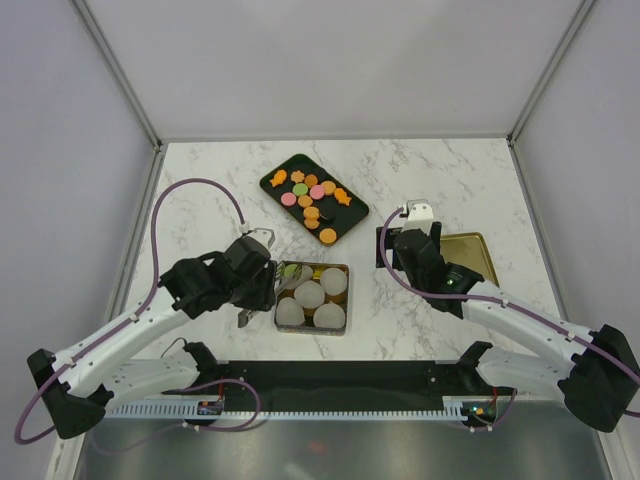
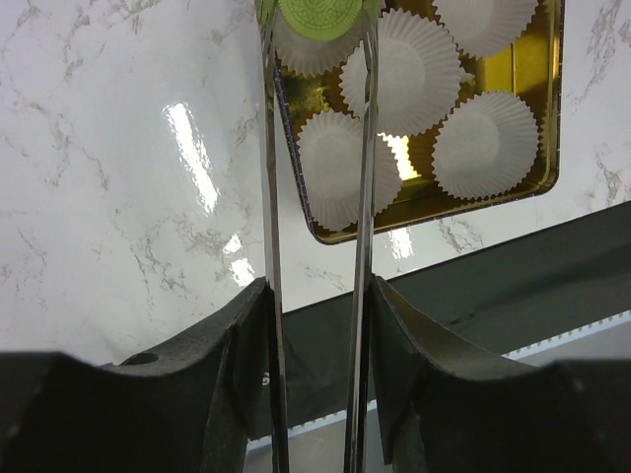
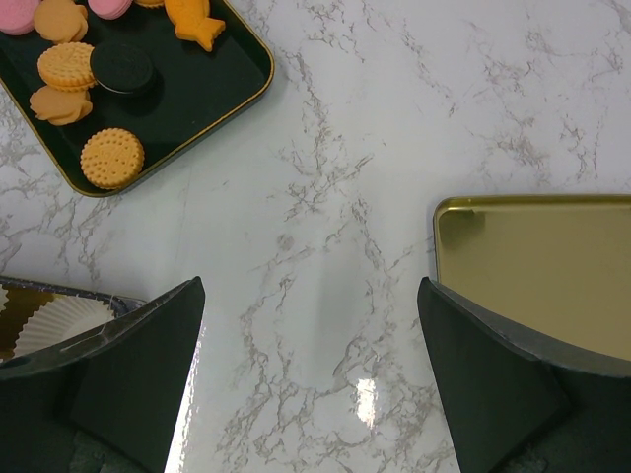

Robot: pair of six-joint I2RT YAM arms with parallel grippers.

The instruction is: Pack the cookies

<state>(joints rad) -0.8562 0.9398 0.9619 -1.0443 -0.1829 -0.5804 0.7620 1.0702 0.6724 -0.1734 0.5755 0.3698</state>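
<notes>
Several cookies (image 1: 312,198), orange, pink and dark, lie on a dark tray (image 1: 275,180); some also show in the right wrist view (image 3: 110,156). My left gripper (image 1: 256,288) (image 2: 317,296) is half open around metal tongs (image 1: 284,284) (image 2: 269,197). The tong tips pinch a green cookie (image 1: 291,270) (image 2: 320,15) over the far-left paper cup (image 2: 311,49) of the gold tin (image 1: 343,300) (image 2: 552,118). My right gripper (image 1: 385,248) (image 3: 308,291) is open and empty over bare marble between the tray and the gold lid.
The tin holds several white paper cups (image 1: 309,295) (image 2: 487,144). A flat gold lid (image 1: 470,260) (image 3: 542,266) lies at the right. The tin's edge (image 3: 59,294) and the gold lid flank the right gripper. The table's front rail (image 2: 513,266) runs below the tin.
</notes>
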